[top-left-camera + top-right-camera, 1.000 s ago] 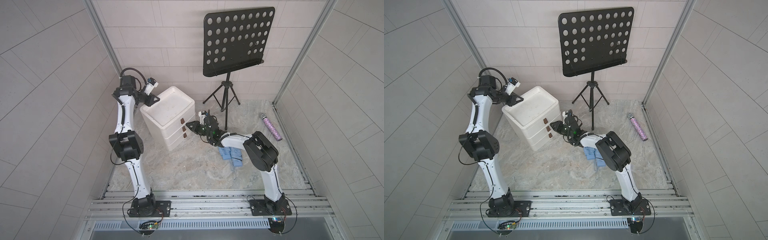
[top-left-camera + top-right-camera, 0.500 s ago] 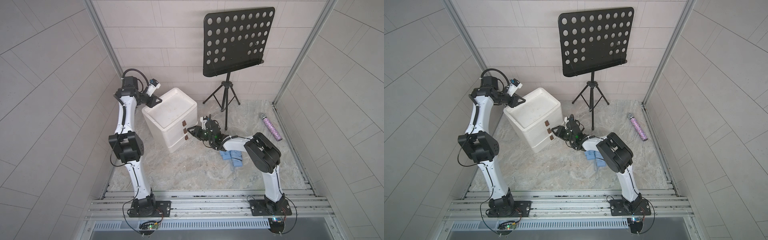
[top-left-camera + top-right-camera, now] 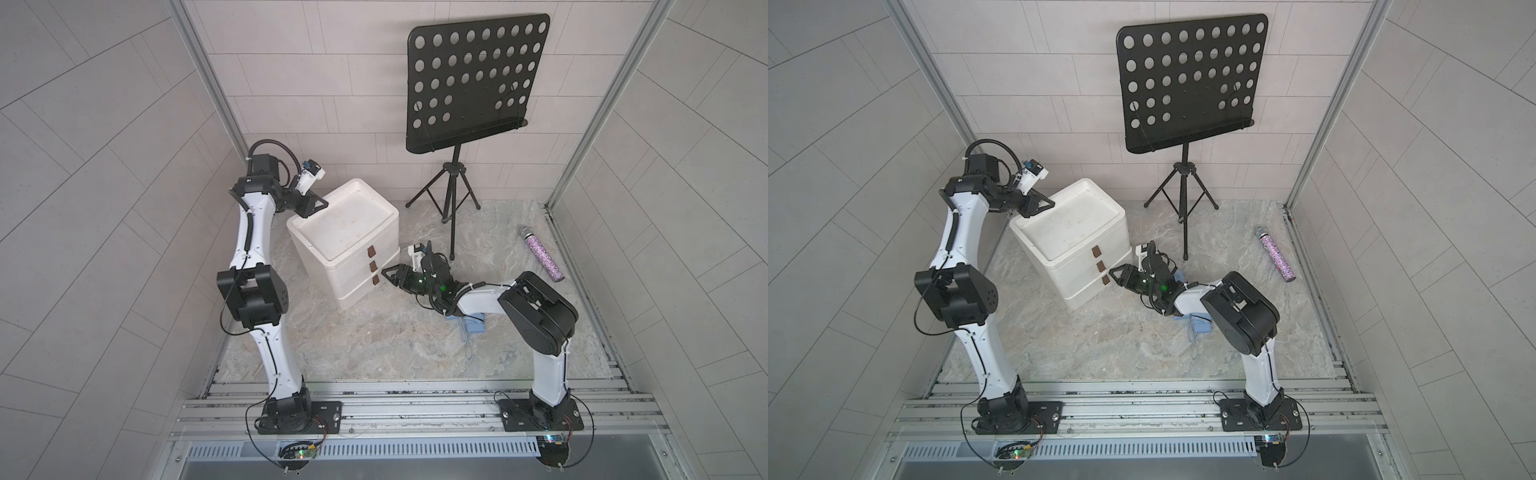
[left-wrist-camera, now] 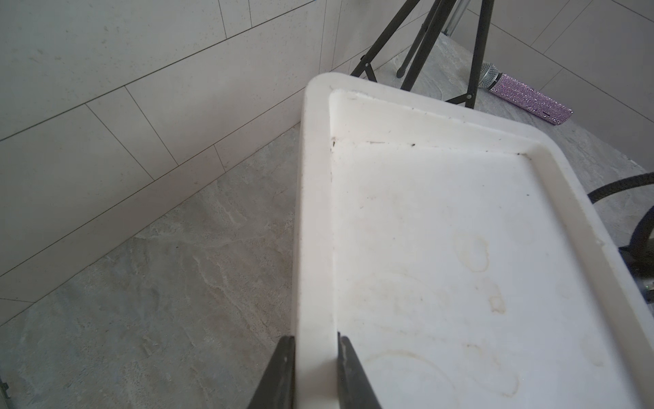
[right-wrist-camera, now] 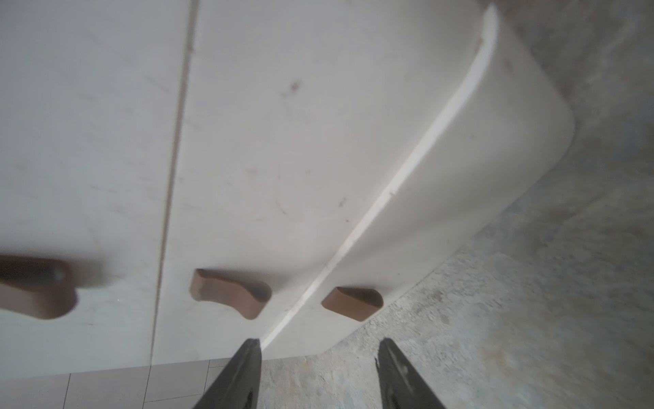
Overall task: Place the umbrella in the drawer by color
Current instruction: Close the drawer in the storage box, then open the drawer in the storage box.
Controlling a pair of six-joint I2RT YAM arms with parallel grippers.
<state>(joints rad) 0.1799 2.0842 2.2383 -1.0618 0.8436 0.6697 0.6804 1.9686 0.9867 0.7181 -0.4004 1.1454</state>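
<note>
Umbrella (image 3: 473, 326): folded and blue, it is laid on the floor, partly hidden beneath the right forearm and apart from the drawers.
Right gripper (image 5: 319, 343): the jaws are parted and nothing is gripped; the lowest brown handle (image 5: 352, 302) is seen just ahead.
Drawer unit (image 3: 353, 274): white, with three handles turned toward the right arm.
Left gripper (image 4: 315, 340): it is clamped on the unit's top rim.
Microphone (image 3: 540, 253): glittered purple, it is laid near the right wall.
Music stand (image 3: 478, 120): it is set by the back wall.
</note>
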